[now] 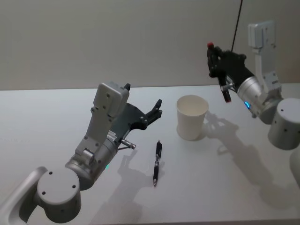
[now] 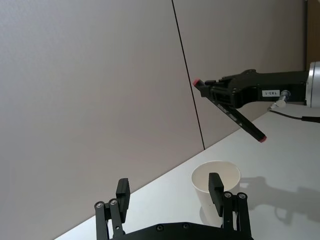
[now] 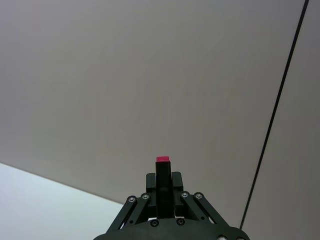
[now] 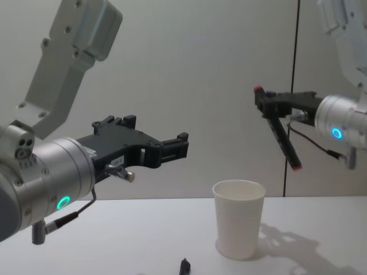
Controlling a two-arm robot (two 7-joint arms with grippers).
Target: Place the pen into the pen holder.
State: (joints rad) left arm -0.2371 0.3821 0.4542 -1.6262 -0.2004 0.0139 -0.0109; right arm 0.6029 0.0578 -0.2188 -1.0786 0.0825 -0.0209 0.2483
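– On the table (image 1: 243, 187), which way did the pen (image 1: 157, 163) point?

– It lay flat, long axis running near to far from the robot, the near end leaning slightly to the robot's left. The near end looked the narrower of the 2. The far end aimed at the gap between the left gripper (image 1: 154, 111) and the pen holder (image 1: 191, 117).

– And the holder?

– Upright, mouth up, beyond the pen and to its right, with bare table between them. From the chest view 1 end of the pen showed at the bottom edge, left of the cup's base.

– How much room was there to move?

– Bare white surface lay on every side of the pen. The table's far edge met the wall well behind the cup.

– Where was the pen relative to the jaws?

– Outside them. The left gripper hung above the table, beyond the pen and slightly to its left, its 2 pads spread wide with nothing between. In the left wrist view the cup sat past the gap, close behind 1 pad.

– And the right gripper (image 3: 162, 161)?

– Raised high, above and to the right of the cup, well apart from the pen. Its wrist view showed the jaws drawn together.
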